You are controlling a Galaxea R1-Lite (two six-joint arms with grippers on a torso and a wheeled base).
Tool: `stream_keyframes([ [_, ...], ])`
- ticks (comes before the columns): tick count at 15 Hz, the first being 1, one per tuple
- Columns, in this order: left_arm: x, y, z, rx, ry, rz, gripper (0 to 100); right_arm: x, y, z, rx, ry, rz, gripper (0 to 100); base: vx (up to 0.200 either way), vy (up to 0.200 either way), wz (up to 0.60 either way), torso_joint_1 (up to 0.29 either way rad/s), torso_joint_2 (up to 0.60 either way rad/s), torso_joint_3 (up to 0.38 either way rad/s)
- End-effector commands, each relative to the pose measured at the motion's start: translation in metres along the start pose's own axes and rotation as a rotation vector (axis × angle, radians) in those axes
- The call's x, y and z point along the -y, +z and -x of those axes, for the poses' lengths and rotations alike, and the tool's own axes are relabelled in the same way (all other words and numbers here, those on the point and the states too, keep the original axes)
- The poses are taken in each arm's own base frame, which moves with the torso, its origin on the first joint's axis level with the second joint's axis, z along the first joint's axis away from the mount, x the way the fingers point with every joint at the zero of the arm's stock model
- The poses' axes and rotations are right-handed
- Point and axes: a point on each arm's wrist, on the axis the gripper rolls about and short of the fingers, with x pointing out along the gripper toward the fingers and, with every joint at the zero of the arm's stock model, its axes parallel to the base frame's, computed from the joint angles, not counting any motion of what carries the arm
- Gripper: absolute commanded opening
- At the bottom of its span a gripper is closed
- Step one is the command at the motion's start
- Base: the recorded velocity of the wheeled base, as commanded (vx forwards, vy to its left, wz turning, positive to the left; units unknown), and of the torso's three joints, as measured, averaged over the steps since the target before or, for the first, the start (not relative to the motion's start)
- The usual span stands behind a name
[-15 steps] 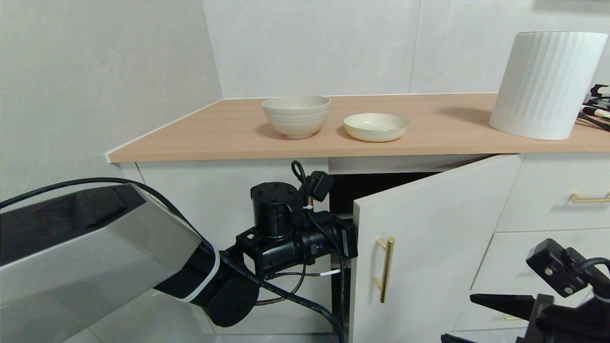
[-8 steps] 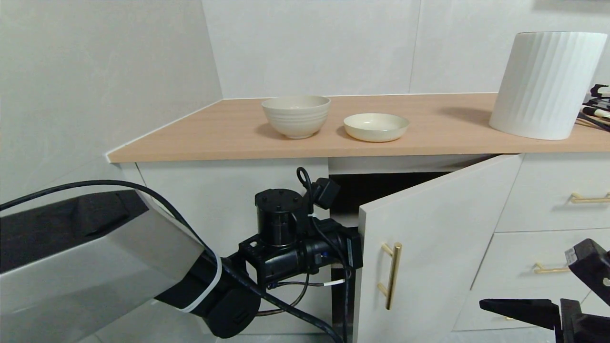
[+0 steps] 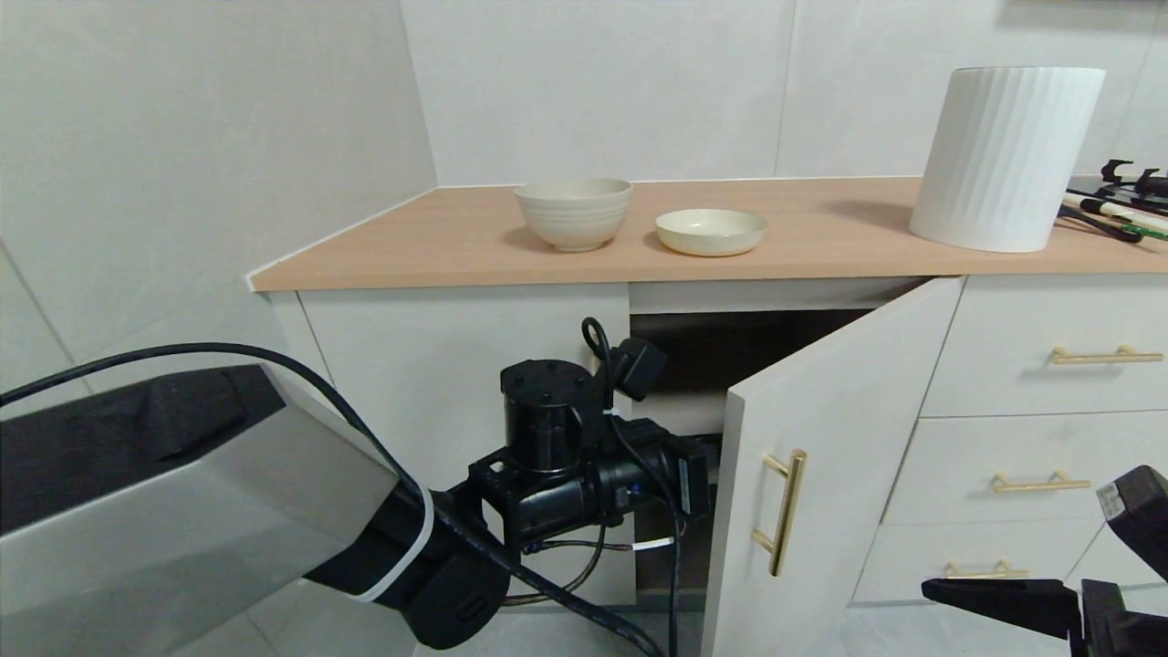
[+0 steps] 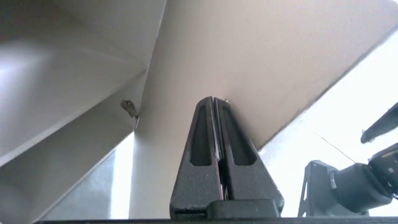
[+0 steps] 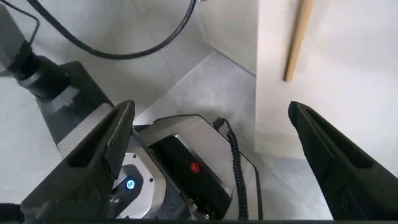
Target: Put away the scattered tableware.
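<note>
The cabinet door [image 3: 821, 438] has swung wider; left hand [image 4: 213, 102] pinched together, empty, right hand [image 5: 210, 106] gaping. The bowl [image 3: 574, 213] and dish [image 3: 711, 230] look stiff, slick, breakable: take each by its rim.

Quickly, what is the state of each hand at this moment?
Left hand: closed, holding nothing.
Right hand: open, holding nothing.

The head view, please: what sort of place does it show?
Probably a kitchen: a wooden counter holding a bowl and a shallow dish, over white cupboards with one door open.
</note>
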Motion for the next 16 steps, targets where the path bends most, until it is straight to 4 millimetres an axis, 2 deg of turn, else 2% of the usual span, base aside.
stream_keyframes([
  [1,0.004,-0.001,-0.007,-0.011,-0.010,0.001,0,-0.001,0.000,0.001,0.004,0.003,0.002,100,0.000,0.000,0.00,0.000,0.00,0.000],
  [5,0.014,0.007,-0.018,-0.051,-0.020,0.010,0,-0.003,0.000,0.003,0.011,0.018,0.009,100,0.000,0.000,0.00,0.000,0.00,0.000],
  [10,0.016,0.021,-0.029,-0.052,-0.019,0.011,0,-0.003,0.000,0.004,0.013,0.020,0.010,100,-0.200,0.000,0.00,0.006,0.00,-0.007],
  [16,0.016,0.021,-0.029,-0.051,-0.020,0.012,0,-0.005,0.001,0.006,0.023,0.030,0.015,100,0.000,0.000,0.00,0.000,0.00,0.000],
])
